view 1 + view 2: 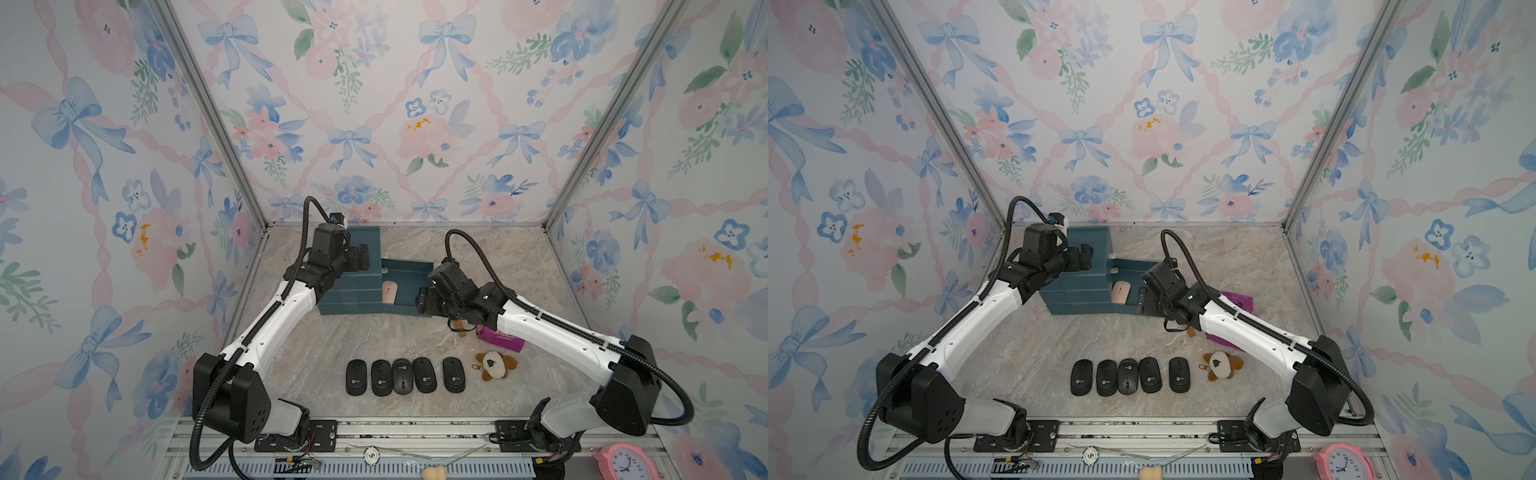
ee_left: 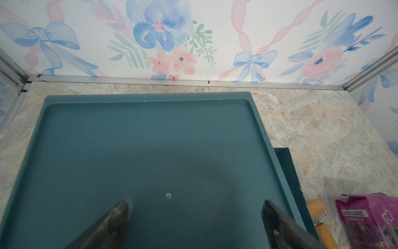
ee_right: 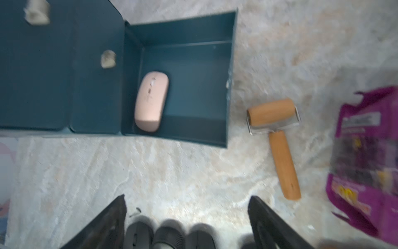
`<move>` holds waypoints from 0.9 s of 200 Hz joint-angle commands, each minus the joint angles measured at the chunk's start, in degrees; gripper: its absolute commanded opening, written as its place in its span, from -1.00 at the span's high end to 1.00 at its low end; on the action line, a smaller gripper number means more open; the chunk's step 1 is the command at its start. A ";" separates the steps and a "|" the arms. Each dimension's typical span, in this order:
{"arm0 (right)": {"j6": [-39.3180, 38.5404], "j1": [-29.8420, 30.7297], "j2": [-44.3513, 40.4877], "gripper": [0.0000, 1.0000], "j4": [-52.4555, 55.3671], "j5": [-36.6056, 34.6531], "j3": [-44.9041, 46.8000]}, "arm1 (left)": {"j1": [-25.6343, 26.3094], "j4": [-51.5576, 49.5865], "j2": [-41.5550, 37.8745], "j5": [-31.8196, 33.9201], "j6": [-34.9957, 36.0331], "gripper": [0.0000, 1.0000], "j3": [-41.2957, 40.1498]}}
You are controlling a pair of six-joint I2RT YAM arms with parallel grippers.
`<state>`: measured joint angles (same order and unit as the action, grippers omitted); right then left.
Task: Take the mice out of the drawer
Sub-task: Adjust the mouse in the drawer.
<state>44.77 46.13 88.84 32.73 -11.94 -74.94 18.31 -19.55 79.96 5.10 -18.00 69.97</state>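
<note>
both top views are bright and evenly lit by soft, diffuse light; shadows under the arms and beside the black mice (image 1: 402,376) on the tabletop (image 1: 316,353) are faint. wide-angle distortion splays the wall posts outward toward the edges. the left wrist view is sharp on the far wall, but the fingers (image 2: 118,220) of the left gripper (image 2: 196,203) are out of focus. a soft round shadow lies on the cabinet top (image 2: 129,140). the right wrist view is smeared by blur: the pink mouse (image 3: 151,101), wooden roller (image 3: 277,138) and purple packet (image 3: 366,151) have soft edges. a bright patch lies on the marble between the fingers (image 3: 107,226) of the right gripper (image 3: 187,197).
</note>
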 commanded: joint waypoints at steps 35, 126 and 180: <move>-0.53 -2.91 20.09 -0.87 -4.42 5.47 -18.25 | -1.48 -2.46 -2.88 -1.24 0.55 -0.96 -2.01; 6.31 -6.06 29.09 -0.79 -6.75 7.49 -19.02 | -2.50 -2.49 -2.29 -1.56 1.28 -0.96 -1.61; 3.79 -6.42 34.27 -0.77 -3.65 10.57 -23.32 | -2.81 -2.50 0.37 -2.15 2.17 -0.96 0.86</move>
<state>49.84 40.10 120.20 27.20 -3.77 -95.98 16.03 -20.91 78.59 3.97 -16.91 69.28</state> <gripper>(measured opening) 0.886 0.980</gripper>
